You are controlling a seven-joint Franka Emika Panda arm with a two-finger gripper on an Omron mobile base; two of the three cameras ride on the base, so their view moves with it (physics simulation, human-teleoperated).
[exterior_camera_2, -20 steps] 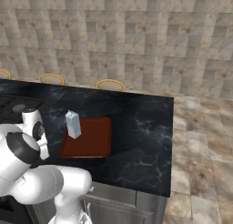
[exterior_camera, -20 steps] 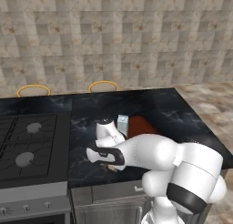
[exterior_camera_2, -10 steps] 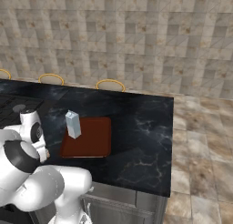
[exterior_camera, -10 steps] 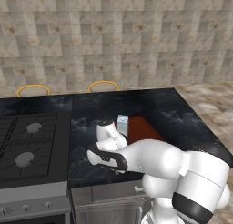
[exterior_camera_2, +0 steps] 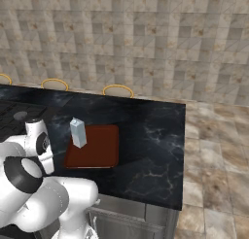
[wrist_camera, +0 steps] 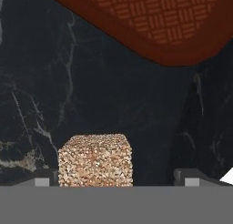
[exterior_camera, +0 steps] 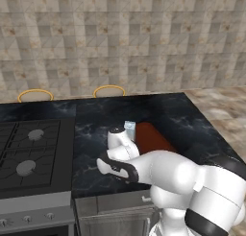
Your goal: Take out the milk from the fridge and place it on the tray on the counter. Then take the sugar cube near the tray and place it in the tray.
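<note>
The sugar cube [wrist_camera: 95,160], tan and speckled, sits on the black veined counter [wrist_camera: 91,82] at the bottom of the view. The 2 fingertips [wrist_camera: 44,178] rise at the bottom edge, spread wide; the cube lies between them, close to the left one and apart from the right. The tray [wrist_camera: 159,22], reddish-brown with a woven pattern, fills the top, apart from the cube.

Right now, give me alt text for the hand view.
A speckled tan sugar cube sits on the black counter, just inside the left fingertip of the open hand. The dark red tray corner lies beyond it.
</note>
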